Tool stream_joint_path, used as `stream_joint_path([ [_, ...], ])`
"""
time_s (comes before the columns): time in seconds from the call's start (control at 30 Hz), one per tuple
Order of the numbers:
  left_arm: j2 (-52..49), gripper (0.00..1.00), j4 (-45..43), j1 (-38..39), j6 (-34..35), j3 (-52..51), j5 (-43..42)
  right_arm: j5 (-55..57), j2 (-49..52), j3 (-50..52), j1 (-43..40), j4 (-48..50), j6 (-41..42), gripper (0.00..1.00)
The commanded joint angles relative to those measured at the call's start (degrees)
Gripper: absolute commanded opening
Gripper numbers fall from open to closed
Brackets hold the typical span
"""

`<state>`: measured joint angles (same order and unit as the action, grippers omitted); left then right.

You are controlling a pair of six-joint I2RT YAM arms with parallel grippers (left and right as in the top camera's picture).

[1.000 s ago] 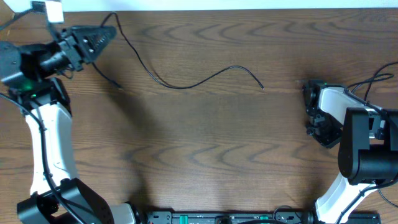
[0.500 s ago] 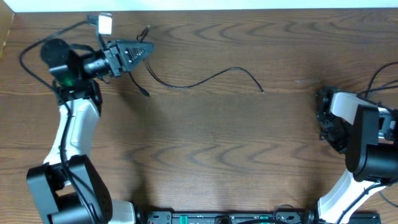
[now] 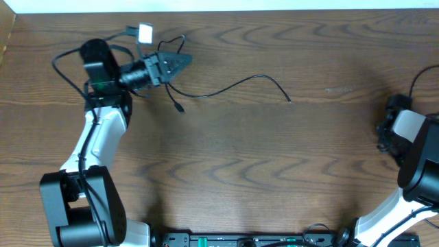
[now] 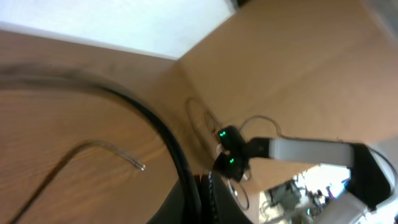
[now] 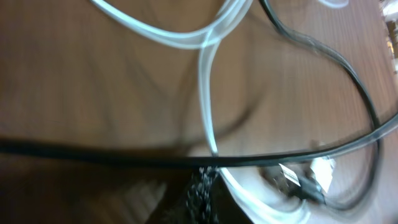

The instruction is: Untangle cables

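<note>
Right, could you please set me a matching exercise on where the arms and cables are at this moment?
Things:
1 left gripper
2 right arm
3 black cable
4 white cable

Places:
A at the table's right edge
B seen close up in the right wrist view
C over the table's far left
D lying across the table's far middle

Pairs: 1-C; 2-A; 3-D; 4-B

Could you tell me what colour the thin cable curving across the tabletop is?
The cable is black; clearest overhead.
</note>
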<state>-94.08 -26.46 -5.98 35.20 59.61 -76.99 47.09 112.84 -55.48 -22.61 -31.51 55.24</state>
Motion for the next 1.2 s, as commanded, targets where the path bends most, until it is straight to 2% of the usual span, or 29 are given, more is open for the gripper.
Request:
stream_joint_path([
  [0.0,-0.2,0.08,10.2,3.0,-14.0,0.1,13.1,-27.2,5.9,2.7,-2.2,7.8,-18.6,0.01],
  [0.07,-0.2,0.07,16.6,5.0,-18.2,0.1,20.8,-30.8,5.9,2.7,-3.4,11.6,-25.3,0.02],
  [0.13,-0.2,0.07,21.2,7.3,-20.6,0.1,28.7,-32.7,5.9,2.7,-4.7,14.6,-28.2,0.03],
  [0.17,-0.2,0.07,23.2,8.7,-22.0,0.1,32.7,-32.7,5.9,2.7,-5.6,16.5,-29.7,0.06],
  [0.2,-0.2,0.07,25.2,10.7,-23.3,0.1,37.6,-32.7,5.9,2.7,-6.8,19.3,-32.7,0.14],
  [0.3,-0.2,0.07,27.7,13.4,-24.5,0.1,45.4,-32.6,5.9,2.7,-9.2,24.0,-37.9,0.25],
  [0.47,-0.2,0.07,30.4,17.1,-25.6,0.1,59.7,-32.7,5.9,2.7,-12.9,28.4,-40.2,0.33],
  [0.5,-0.2,0.06,30.8,18.6,-26.4,0.1,63.7,-32.7,5.9,2.7,-14.4,29.5,-41.0,0.33],
  [0.73,-0.2,0.07,32.3,22.4,-28.0,0.1,75.5,-32.7,5.9,2.7,-21.6,32.3,-43.5,0.18],
  [0.83,-0.2,0.08,32.5,23.1,-27.9,0.1,77.6,-32.7,5.9,2.7,-24.9,32.7,-43.5,0.01],
  [1.03,-0.2,0.07,34.6,23.1,-30.9,0.1,78.3,-32.9,5.9,0.9,-29.9,32.0,-43.5,0.01],
  [1.07,-0.2,0.07,35.1,23.2,-31.0,0.1,79.0,-35.2,5.9,-0.1,-30.7,31.1,-43.5,0.01],
  [1.17,-0.2,0.07,36.2,23.1,-32.7,0.1,79.9,-51.8,5.8,-5.3,-31.3,27.6,-43.5,0.01],
])
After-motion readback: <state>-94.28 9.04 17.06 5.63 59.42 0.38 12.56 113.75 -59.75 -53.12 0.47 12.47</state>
